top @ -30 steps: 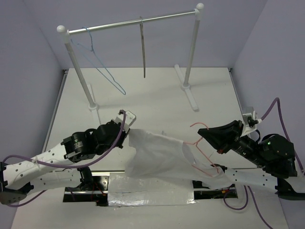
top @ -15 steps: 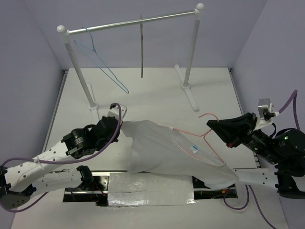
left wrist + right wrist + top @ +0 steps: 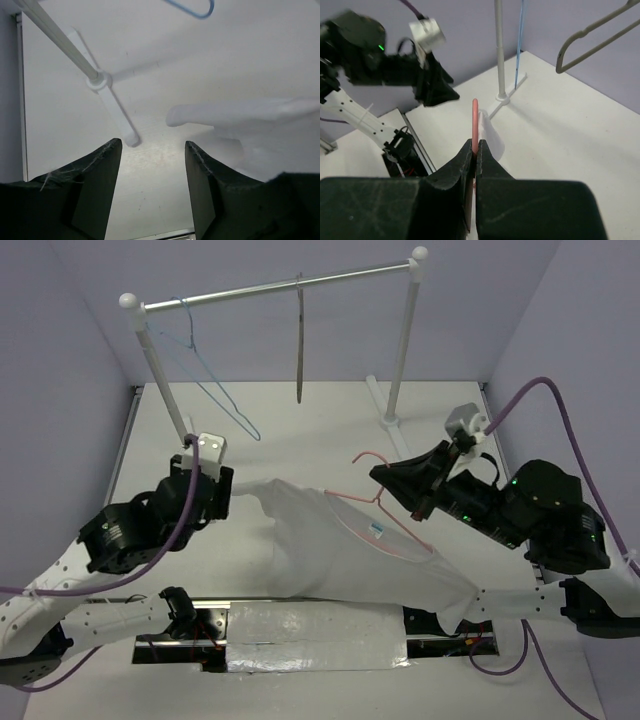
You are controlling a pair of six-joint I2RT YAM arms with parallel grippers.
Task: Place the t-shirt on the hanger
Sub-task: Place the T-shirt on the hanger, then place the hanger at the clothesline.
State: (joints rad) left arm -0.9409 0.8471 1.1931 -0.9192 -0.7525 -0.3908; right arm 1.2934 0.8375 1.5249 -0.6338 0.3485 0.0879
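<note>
Okay, overhead first: my right gripper sits at about three o'clock from the middle of the table, clamped on the neck of the hanger, hook pointing toward twelve. The t-shirt stretches from a sleeve tip at nine o'clock, just beside my left gripper, down to a tail at five o'clock over the near edge. Pink wire shows faintly through the cloth, so I judge the hanger is partly inside the shirt, though how far I can't tell. Left wrist now: that hand is spread wide, only bare table in the gap, nothing gripped; the sleeve hangs off at two o'clock, near one finger, contact unclear. Right wrist: jaws pressed tight on the pink wire, which rises toward twelve, a slip of white cloth just behind it. So the step, I reckon, is seating the shoulder. To do it well I'd hold the right hand steady and level, bring the left toward that sleeve, pinch fabric only, not wire, and draw gently toward nine; thin cloth snags, and a hard tug could twist the hanger in my grip.
</note>
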